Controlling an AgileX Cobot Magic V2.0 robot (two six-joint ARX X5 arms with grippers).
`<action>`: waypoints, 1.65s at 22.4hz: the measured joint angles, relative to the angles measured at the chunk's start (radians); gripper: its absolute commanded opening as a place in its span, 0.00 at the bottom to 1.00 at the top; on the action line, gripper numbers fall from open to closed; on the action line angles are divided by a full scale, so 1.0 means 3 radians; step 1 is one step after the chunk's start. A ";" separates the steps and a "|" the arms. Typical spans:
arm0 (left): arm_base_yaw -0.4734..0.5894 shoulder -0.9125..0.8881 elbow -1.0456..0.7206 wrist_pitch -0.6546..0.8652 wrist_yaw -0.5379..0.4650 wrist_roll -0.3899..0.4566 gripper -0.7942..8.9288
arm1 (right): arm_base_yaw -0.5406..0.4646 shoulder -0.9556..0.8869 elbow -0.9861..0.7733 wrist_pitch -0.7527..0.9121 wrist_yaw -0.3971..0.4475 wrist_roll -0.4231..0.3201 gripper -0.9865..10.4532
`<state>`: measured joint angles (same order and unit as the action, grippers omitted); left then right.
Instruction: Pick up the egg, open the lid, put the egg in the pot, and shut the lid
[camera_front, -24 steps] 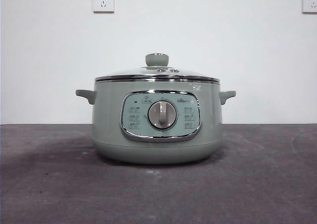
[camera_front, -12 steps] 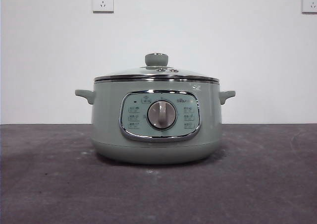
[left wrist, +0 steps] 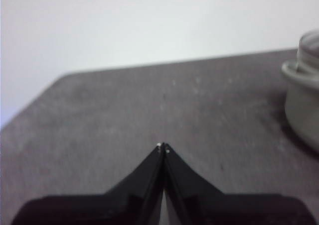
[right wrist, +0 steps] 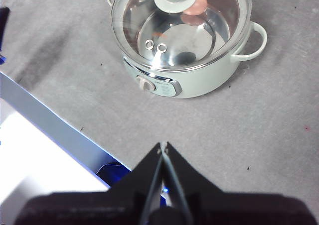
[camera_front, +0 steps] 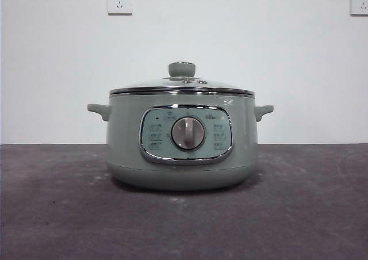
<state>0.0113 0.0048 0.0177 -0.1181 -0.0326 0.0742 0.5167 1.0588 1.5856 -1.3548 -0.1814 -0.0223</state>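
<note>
The pale green pot [camera_front: 181,139] stands in the middle of the table with the glass lid [camera_front: 181,86] seated on it, the green knob [camera_front: 181,69] on top. In the right wrist view the pot [right wrist: 199,80] is seen from above, and the reddish-brown egg [right wrist: 194,6] lies inside it under the lid [right wrist: 179,26], partly behind the knob. My right gripper [right wrist: 163,145] is shut and empty, high above the table in front of the pot. My left gripper [left wrist: 162,146] is shut and empty over bare table, with the pot's side [left wrist: 304,105] off to one side.
The grey-brown tabletop [camera_front: 184,220] stretches around the pot. A white wall with two sockets [camera_front: 119,1] stands behind. The right wrist view shows the table's edge and a pale floor area with a blue object [right wrist: 112,172] below it.
</note>
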 measured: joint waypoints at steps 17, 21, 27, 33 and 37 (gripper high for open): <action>0.0000 0.0000 0.0001 -0.0225 0.0107 -0.0052 0.08 | 0.0000 -0.0006 0.0000 0.0000 0.0001 0.0000 0.09; 0.0000 0.0000 0.0001 -0.0225 0.0107 -0.0052 0.08 | -0.0201 -0.0114 -0.0037 0.0169 0.0058 -0.0131 0.09; 0.0000 0.0000 0.0001 -0.0225 0.0107 -0.0052 0.08 | -0.1085 -0.1203 -0.1208 0.1962 -0.0523 -0.0182 0.09; 0.0000 0.0000 0.0001 -0.0225 0.0107 -0.0052 0.08 | -0.1445 -0.2263 -0.3131 0.3408 -0.0431 -0.0064 0.09; 0.0000 0.0000 0.0001 -0.0225 0.0107 -0.0052 0.08 | -0.1446 -0.2734 -0.4008 0.3896 -0.0427 0.0071 0.09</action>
<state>0.0113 0.0048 0.0181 -0.1856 -0.0006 0.0586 0.0830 0.2386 0.3832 -0.1860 -0.3096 -0.0010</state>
